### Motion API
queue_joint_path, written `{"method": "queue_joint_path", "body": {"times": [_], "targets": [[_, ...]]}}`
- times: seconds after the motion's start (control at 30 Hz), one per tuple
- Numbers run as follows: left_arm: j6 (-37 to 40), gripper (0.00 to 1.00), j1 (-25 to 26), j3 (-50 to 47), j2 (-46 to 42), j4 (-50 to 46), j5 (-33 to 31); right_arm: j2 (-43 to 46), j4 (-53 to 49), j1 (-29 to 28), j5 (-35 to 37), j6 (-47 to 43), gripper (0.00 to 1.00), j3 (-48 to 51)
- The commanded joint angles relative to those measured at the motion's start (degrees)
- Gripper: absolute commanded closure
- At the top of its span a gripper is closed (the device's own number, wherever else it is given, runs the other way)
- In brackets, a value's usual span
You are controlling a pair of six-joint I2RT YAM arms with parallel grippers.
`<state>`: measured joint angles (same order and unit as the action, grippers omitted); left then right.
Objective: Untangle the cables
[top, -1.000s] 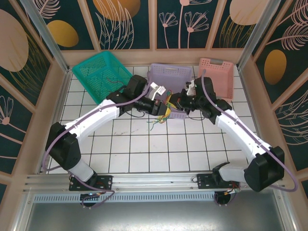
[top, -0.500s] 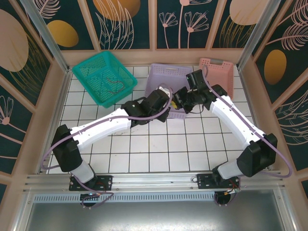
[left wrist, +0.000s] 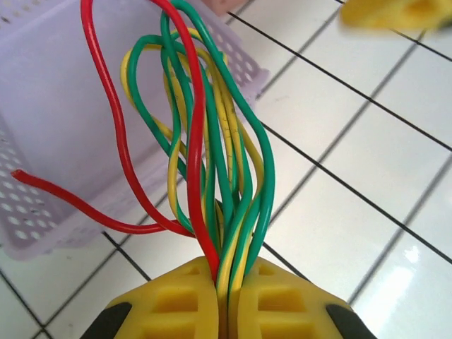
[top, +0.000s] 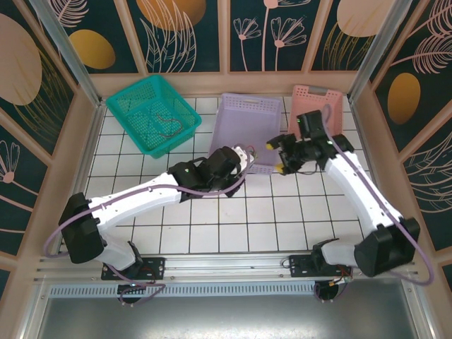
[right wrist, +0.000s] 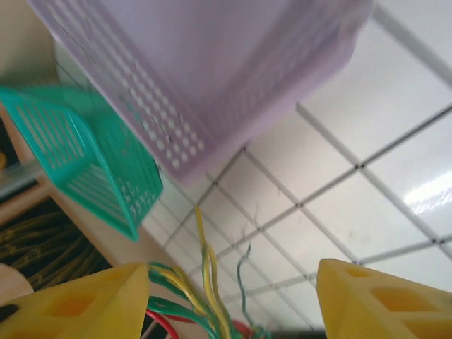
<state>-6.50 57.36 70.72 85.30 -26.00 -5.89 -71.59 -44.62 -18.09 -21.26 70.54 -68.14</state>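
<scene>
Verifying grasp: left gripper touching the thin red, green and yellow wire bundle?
Touching. Left wrist view: left gripper shut on the thin red, green and yellow wire bundle, strands pinched between its yellow fingers.

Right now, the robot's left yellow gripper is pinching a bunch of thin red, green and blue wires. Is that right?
Not quite: none of the wires is blue. The left yellow gripper is shut on the bunch of thin wires, and they are red, green and yellow. The left wrist view shows the colours close up.
</scene>
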Motion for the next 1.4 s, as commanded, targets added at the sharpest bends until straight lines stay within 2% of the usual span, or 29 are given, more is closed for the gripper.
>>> {"method": "queue_joint_path", "body": {"times": [0.0,0.07,0.17,0.33,0.4,0.5,0.57,0.73,0.9,1.0,1.1,1.17,1.2,1.23,1.3,1.37], "targets": [[-3.4,1.0,-4.4,-1.6,-2.9,0.6,17.0,10.9,10.4,2.0,3.1,-11.9,0.27,7.0],[-7.5,1.0,-8.8,-2.9,-3.7,4.0,29.3,18.4,22.5,3.9,-1.4,-16.8,0.26,14.5],[-14.5,1.0,-13.7,-3.4,-2.5,10.1,45.5,25.5,40.2,5.7,-12.8,-21.3,0.26,24.4],[-27.7,1.0,-17.4,-3.4,0.8,24.0,63.6,25.3,54.7,5.6,-27.4,-22.2,0.26,32.0],[-31.1,1.0,-18.2,-2.4,1.8,27.6,66.5,24.3,56.1,5.6,-30.1,-23.0,0.25,33.0],[-34.4,1.0,-19.3,-0.4,3.0,30.8,69.0,22.4,55.9,5.6,-32.2,-23.1,0.24,32.9],[-36.9,1.0,-19.3,0.4,3.7,33.6,70.0,21.9,61.6,5.4,-33.5,-18.9,0.24,33.8],[-42.2,1.0,-19.5,0.3,5.4,39.4,71.8,20.2,73.4,4.8,-31.7,-10.5,0.28,35.5],[-43.4,1.0,-19.4,-0.5,5.9,40.5,72.5,16.5,77.8,3.4,-29.6,-8.0,0.33,33.4],[-43.4,1.0,-19.4,-0.5,6.1,40.5,72.3,14.4,78.6,1.8,-29.0,-7.6,0.41,31.8],[-43.4,1.0,-19.4,-0.5,6.3,40.4,72.0,13.2,77.4,0.1,-27.4,-7.6,0.61,30.5],[-43.1,1.0,-19.4,-0.5,6.4,40.0,71.8,13.1,75.1,-0.4,-25.9,-7.9,0.79,29.8],[-42.6,1.0,-19.4,-0.5,6.4,39.1,71.6,13.2,72.1,-0.5,-24.5,-8.6,0.94,28.7],[-41.3,1.0,-19.3,-0.2,6.5,37.1,71.2,13.3,66.0,-0.5,-21.9,-10.2,1.0,26.7],[-36.9,1.0,-19.3,1.0,6.8,30.0,69.6,12.4,51.0,-1.0,-15.1,-15.4,1.0,20.2],[-31.5,1.0,-19.4,2.9,7.9,20.9,66.5,10.8,33.9,-2.7,-3.9,-20.6,1.0,11.6]]}}
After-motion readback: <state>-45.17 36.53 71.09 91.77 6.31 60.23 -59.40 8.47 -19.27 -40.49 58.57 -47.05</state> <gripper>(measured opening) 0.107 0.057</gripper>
